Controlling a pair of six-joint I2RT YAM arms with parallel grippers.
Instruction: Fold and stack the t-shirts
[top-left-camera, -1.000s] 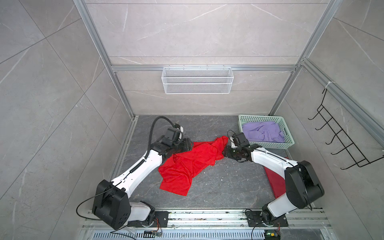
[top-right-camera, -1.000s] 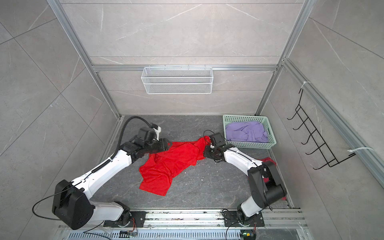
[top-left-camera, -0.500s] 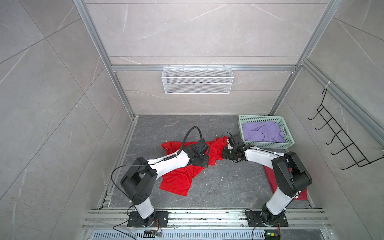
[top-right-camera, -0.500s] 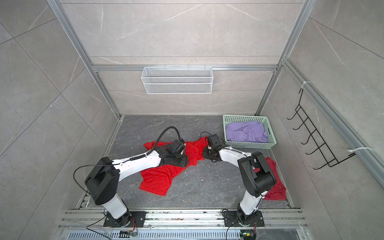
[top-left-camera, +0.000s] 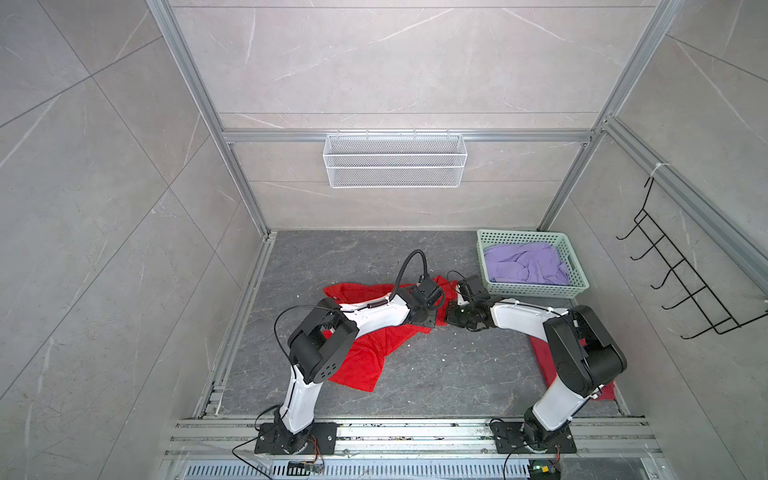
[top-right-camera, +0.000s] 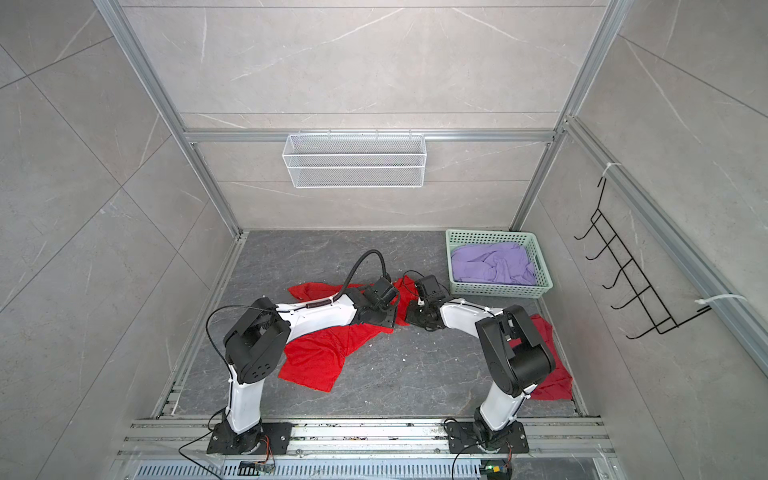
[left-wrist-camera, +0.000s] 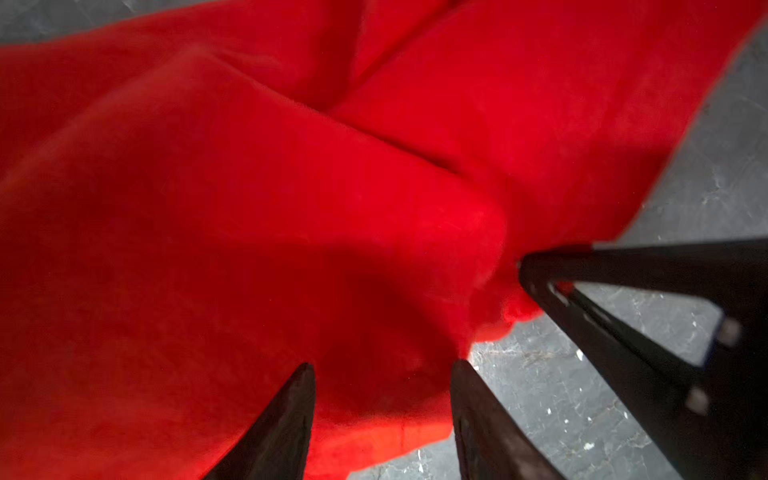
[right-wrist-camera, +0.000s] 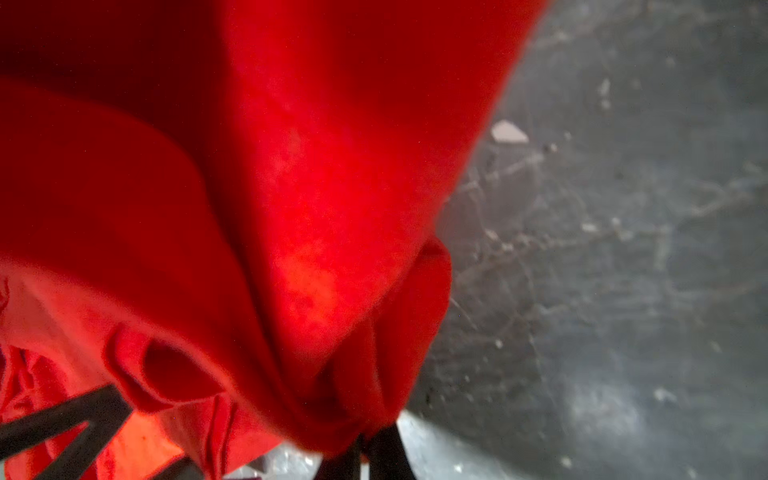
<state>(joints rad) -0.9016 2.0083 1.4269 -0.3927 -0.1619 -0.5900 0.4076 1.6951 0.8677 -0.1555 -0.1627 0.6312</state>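
Observation:
A bright red t-shirt (top-left-camera: 365, 357) (top-right-camera: 316, 361) lies crumpled across the grey floor in both top views. My right gripper (top-left-camera: 451, 320) (right-wrist-camera: 370, 440) is shut on a bunched edge of it at its right end, low over the floor. Close beside it, my left gripper (top-left-camera: 430, 322) (left-wrist-camera: 382, 365) stands open, with the red cloth (left-wrist-camera: 249, 208) lying between and beyond its fingers. In the left wrist view the right gripper's fingers (left-wrist-camera: 623, 291) pinch the cloth. A darker red t-shirt (top-right-camera: 552, 374) lies at front right, partly under the right arm. A lavender t-shirt (top-left-camera: 523, 264) fills the basket.
The mint-green basket (top-left-camera: 536, 291) stands at the back right of the floor. A white wire shelf (top-left-camera: 395, 160) hangs on the back wall and a black hook rack (top-left-camera: 681, 282) on the right wall. Aluminium rails (top-left-camera: 395, 432) run along the front.
My left arm has swung down from above the shirt's middle and across to the right, beside the right gripper. The right gripper has shut on the shirt's edge.

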